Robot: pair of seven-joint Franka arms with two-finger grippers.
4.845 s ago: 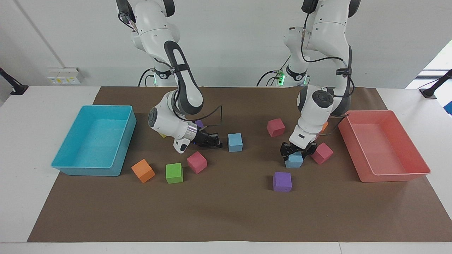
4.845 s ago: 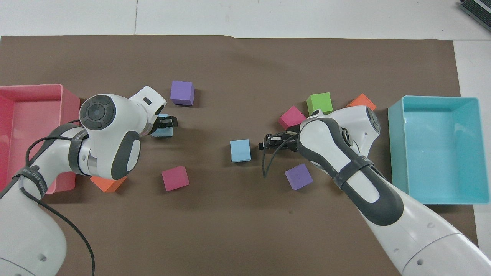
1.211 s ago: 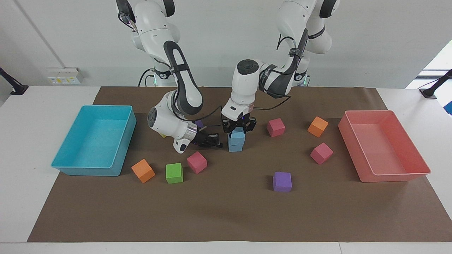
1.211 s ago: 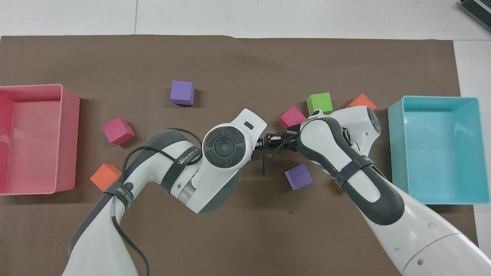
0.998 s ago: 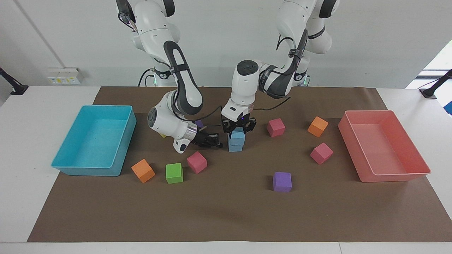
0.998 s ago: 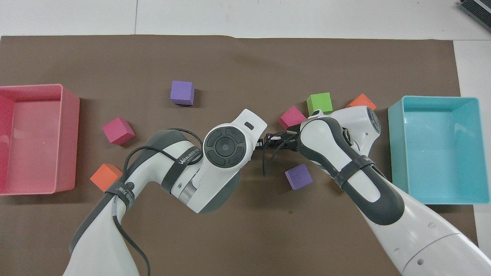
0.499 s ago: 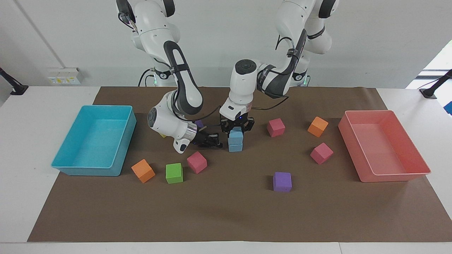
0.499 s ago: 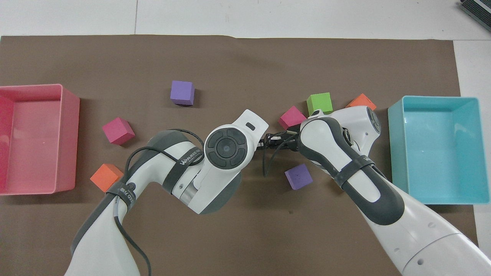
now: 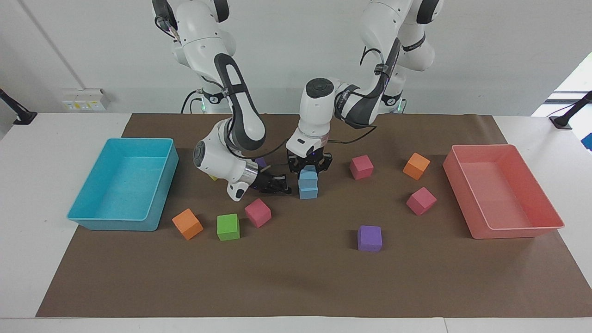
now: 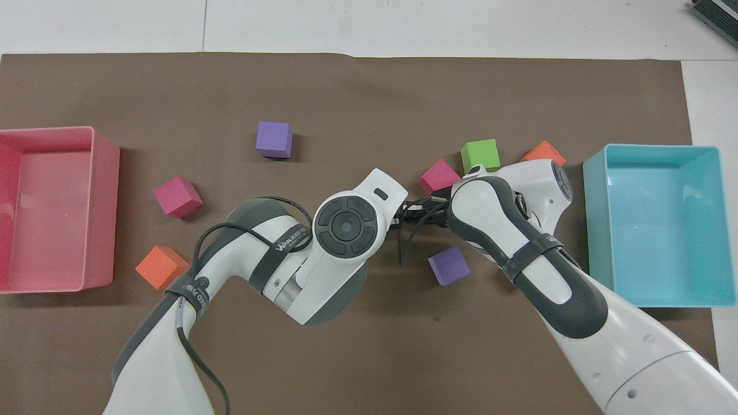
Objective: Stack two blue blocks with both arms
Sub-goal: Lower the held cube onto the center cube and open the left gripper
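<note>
Taking the stack of two blue blocks as the landmark and reading the facing view from its left edge across: the turquoise tray (image 9: 121,185) lies well away toward the right arm's end, then an orange cube (image 9: 187,224), a green cube (image 9: 228,227) and a magenta cube (image 9: 257,212), all a little farther from the robots than the stack. The right gripper (image 9: 279,185) rests low just beside the lower blue block (image 9: 308,192), fingertips clenched on nothing, and waits. That block sits on the brown mat (image 9: 296,277); the upper blue block (image 9: 308,176) sits on it, slightly off square, grasped from above by the left gripper (image 9: 309,169). Both look like light, soft foam with matte, grippy faces, so a gentle pinch on two side faces should do; too hard a squeeze would likely dent them, and a careless release could nudge the stack askew. The right gripper so close beside is the main obstacle. Onward lie magenta cubes, an orange cube, a purple cube (image 9: 369,238) and the pink tray (image 9: 502,194), none near.
</note>
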